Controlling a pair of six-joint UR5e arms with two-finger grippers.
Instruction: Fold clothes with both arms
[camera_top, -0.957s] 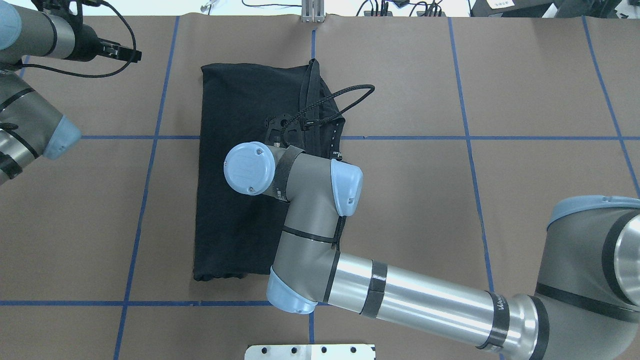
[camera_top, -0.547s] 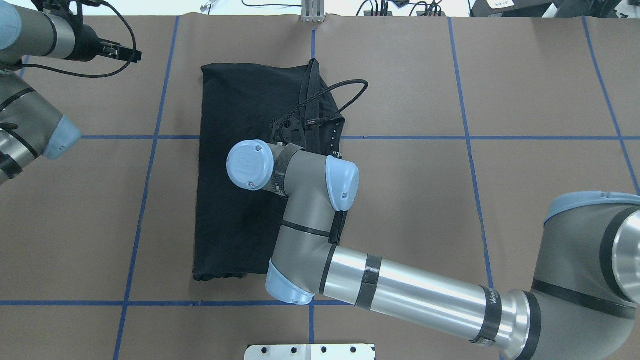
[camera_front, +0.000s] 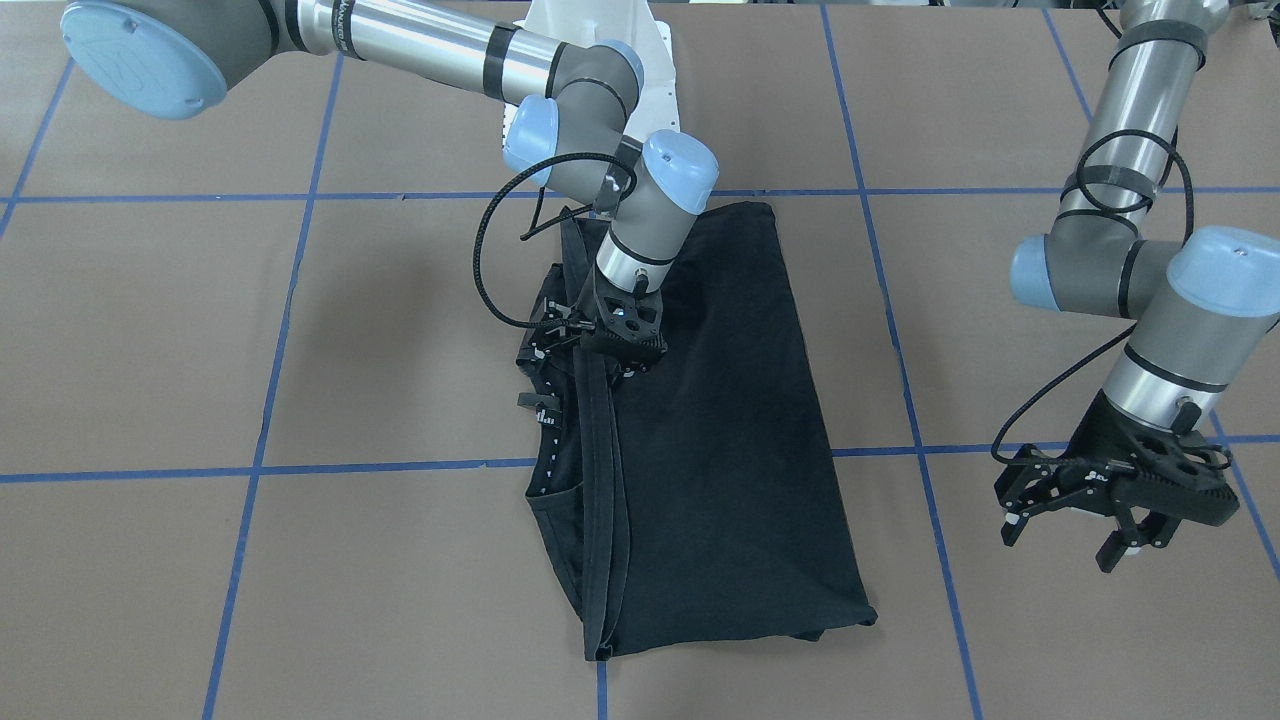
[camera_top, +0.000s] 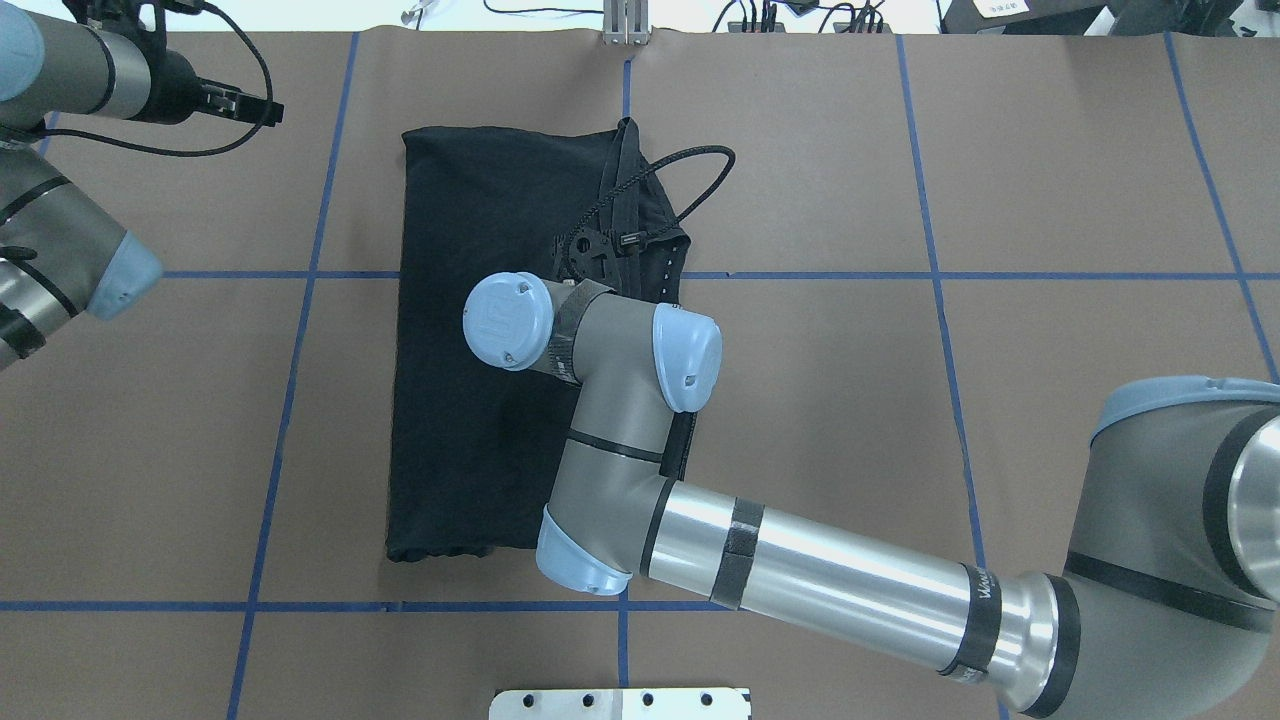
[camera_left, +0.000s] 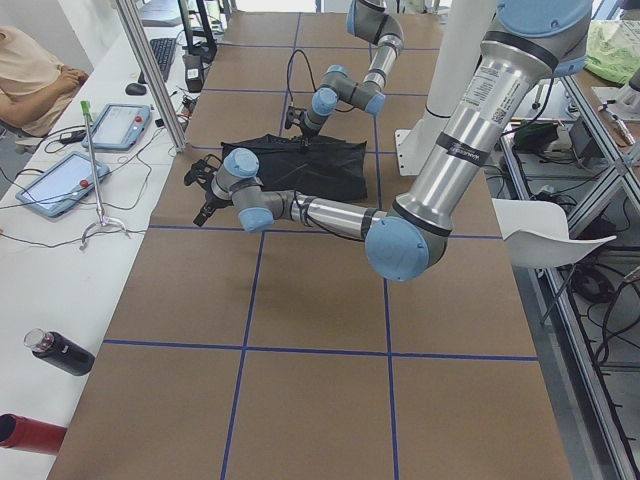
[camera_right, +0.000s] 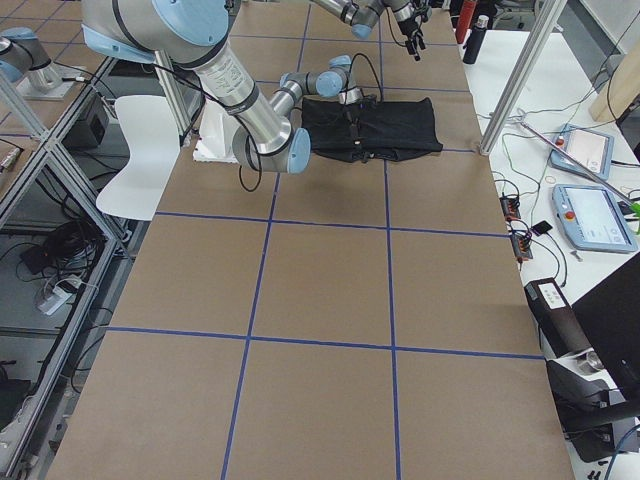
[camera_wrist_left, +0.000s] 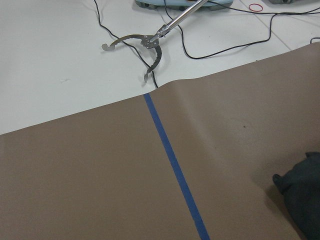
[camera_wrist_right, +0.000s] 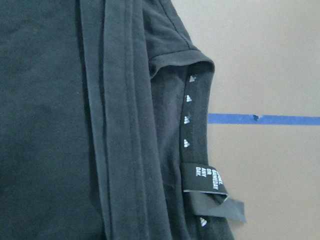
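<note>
Front-facing view: shirt (camera_front: 720, 430) lies part-folded and looks limp, light.
Best pinch its layered edge; right gripper (camera_front: 622, 340) hovers open there, left gripper (camera_front: 1070, 545) hangs spread.

A table (camera_top: 1050, 150) covered in brown paper filled the workspace, marked into large squares by blue tape lines (camera_top: 940, 275). Along one side ran a white bench (camera_left: 60, 260) carrying two tablet-like control pendants (camera_left: 60, 183), loose cables (camera_wrist_left: 210, 45), a metal grabber claw (camera_wrist_left: 140, 45), a black bottle (camera_left: 60, 352) and a red bottle (camera_left: 25, 432). Aluminium frame posts (camera_left: 150, 70) rose at the bench edge. A person (camera_left: 35, 75) sat beyond it, and a white chair (camera_right: 140, 150) stood on the opposite side.
</note>
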